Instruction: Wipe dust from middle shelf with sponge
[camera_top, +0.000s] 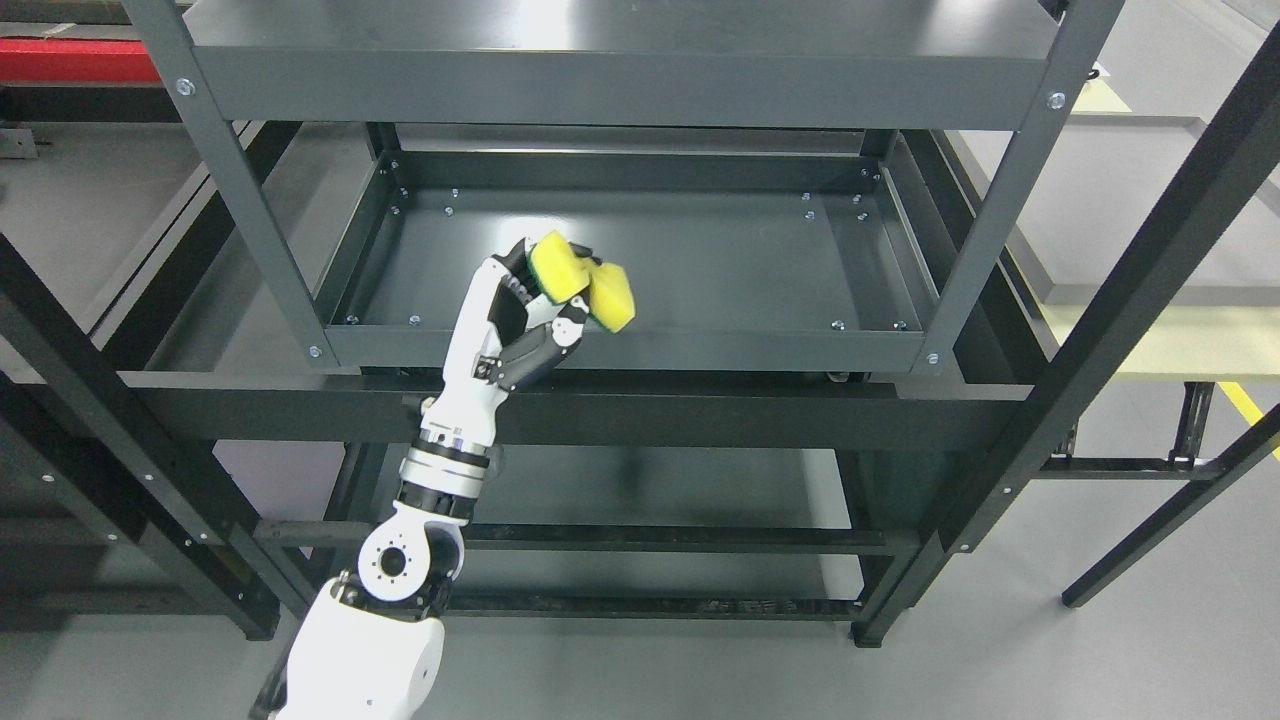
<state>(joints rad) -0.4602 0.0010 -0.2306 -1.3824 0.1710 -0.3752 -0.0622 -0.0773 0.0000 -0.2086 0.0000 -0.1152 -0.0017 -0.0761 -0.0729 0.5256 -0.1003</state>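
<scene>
One left hand (525, 315) pinches the folded sponge (585, 290) above the middle shelf (700, 260); press it flat before sweeping.

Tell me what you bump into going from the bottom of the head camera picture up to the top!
White robot left arm → black-and-white left hand → yellow squeezed sponge → dark grey metal middle shelf tray → dark grey top shelf.

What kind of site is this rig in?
Likely a workshop or lab floor: a dark metal shelving unit on grey concrete, yellow floor tape at right. The left hand holds a yellow sponge over the middle shelf.
</scene>
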